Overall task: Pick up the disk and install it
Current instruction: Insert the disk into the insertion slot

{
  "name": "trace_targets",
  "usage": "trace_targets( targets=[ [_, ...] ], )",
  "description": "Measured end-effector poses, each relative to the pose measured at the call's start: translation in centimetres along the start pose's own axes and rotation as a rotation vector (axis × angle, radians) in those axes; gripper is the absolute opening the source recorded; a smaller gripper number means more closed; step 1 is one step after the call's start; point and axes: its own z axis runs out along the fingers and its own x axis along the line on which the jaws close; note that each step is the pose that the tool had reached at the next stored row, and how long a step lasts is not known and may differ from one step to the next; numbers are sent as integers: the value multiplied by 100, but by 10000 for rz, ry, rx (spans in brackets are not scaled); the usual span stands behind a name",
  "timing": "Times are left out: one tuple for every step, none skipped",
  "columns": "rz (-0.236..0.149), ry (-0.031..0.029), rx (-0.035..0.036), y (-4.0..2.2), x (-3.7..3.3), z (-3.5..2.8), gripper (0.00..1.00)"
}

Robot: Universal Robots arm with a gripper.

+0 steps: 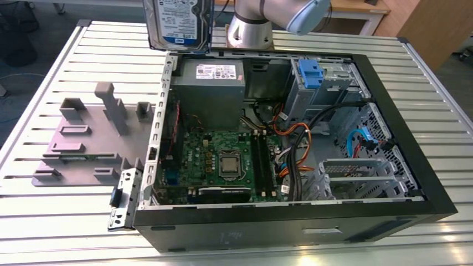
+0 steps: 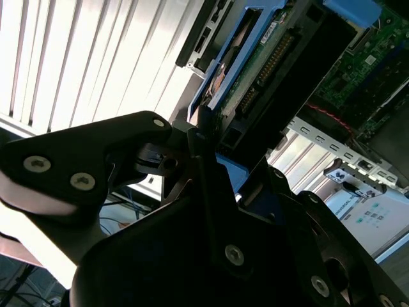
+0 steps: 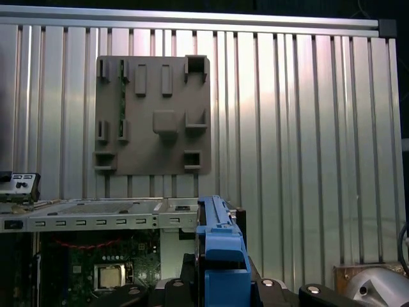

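Slatted aluminium counter (image 1: 59, 221) spreads across the exterior view. On it lies an open black computer case (image 1: 414, 166), resting on its side. Inside the case are a green motherboard (image 1: 221, 160), a grey power-supply box (image 1: 210, 83) and a blue-tabbed drive bay (image 1: 310, 75). At the exterior view's left, just beside the case, a grey plastic stand (image 1: 81, 138) with upright posts sits on the counter. The disk (image 1: 179, 22) is raised off the counter near the far wall of the case. It is upright with its white-and-blue label facing the camera, and the picture's edge cuts it off. The silver arm (image 1: 258, 22) is just beside it, towards the exterior view's right.

In the second wrist view, the dark pincer (image 2: 220, 150) is close to the lens, pinching one end of the disk (image 2: 246, 61). The disk reaches away from the pincer, showing a blue rail along its edge and a green circuit board on one face. Beyond it are bright counter slats (image 2: 83, 57) and part of the open case (image 2: 364, 70).

In the first wrist view, the disk (image 3: 220, 243) appears edge-on as a blue rail, with dark parts of the pincer (image 3: 220, 291) pressed against both sides. Past it lie the case rim (image 3: 96, 220), the motherboard (image 3: 108, 268) and the counter (image 3: 307, 128). The stand (image 3: 153, 115) is well apart from the disk.
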Motion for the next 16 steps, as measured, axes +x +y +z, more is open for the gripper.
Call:
trace_targets(
  targets=[
    [0,0,0,-8,0,-1,37],
    [0,0,-1,-16,-1,-1,37],
    [1,0,0,-25,-1,-1,37],
    [0,0,-1,-33,-1,-2,37],
    [1,0,0,-41,-1,-2,37],
    [0,0,0,-50,-2,-3,37],
    [0,0,0,-59,-2,-3,37],
    [1,0,0,-68,-2,-4,37],
    [0,0,0,-76,-2,-4,37],
    [0,0,-1,-85,-3,-4,37],
    [0,0,0,-93,-3,-5,37],
    [1,0,0,-102,-3,-5,37],
    [0,0,0,-110,-3,-6,37],
    [1,-1,0,-120,-4,-6,37],
    [0,0,0,-128,-4,-6,37],
    [0,0,0,-136,-4,-7,37]
  ],
)
